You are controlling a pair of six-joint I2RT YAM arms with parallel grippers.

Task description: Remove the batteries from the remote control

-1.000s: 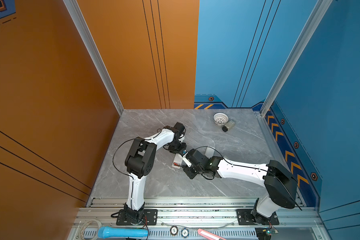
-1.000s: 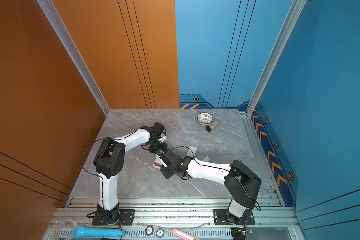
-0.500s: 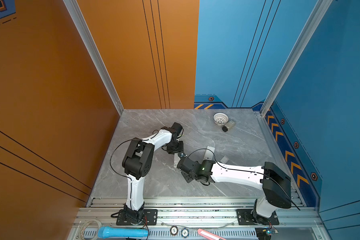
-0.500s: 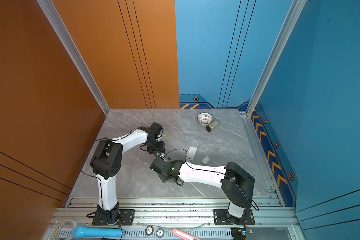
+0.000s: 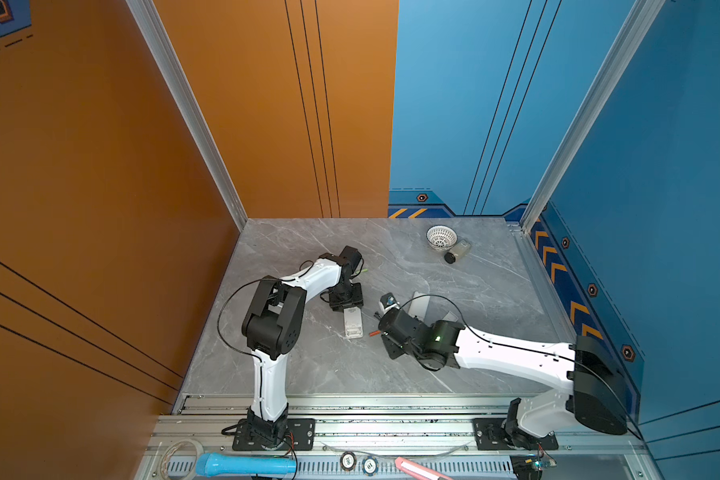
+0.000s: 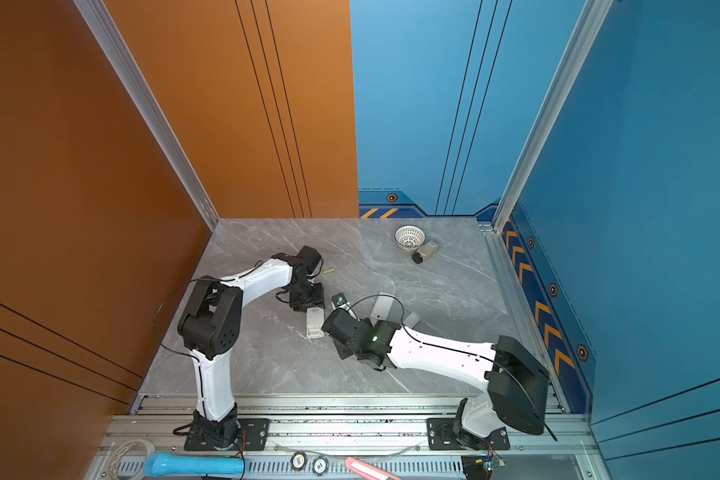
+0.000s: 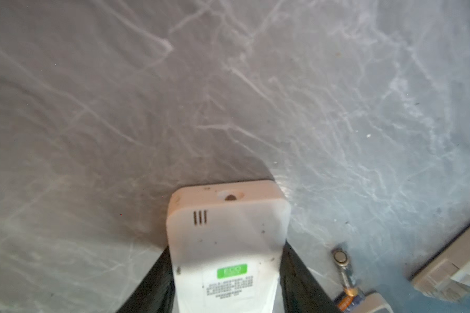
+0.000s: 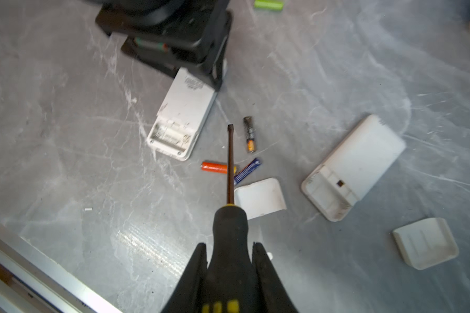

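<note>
Two arms at work over the grey marbled bench (image 5: 499,282)
In both top views a light green battery (image 5: 363,271) (image 6: 328,271) lies alone beyond the left arm (image 5: 304,278). Left wrist: the left fingers (image 7: 296,281) clamp a white plastic remote control (image 7: 225,244). Right wrist: the right fingers (image 8: 197,273) are closed tight on a black-and-yellow-handled screwdriver (image 8: 229,233), its shaft crossing an orange-red battery (image 8: 215,167); a bluish battery (image 8: 247,170) and a black-and-gold battery (image 8: 249,134) lie just beside, near the remote's open end
</note>
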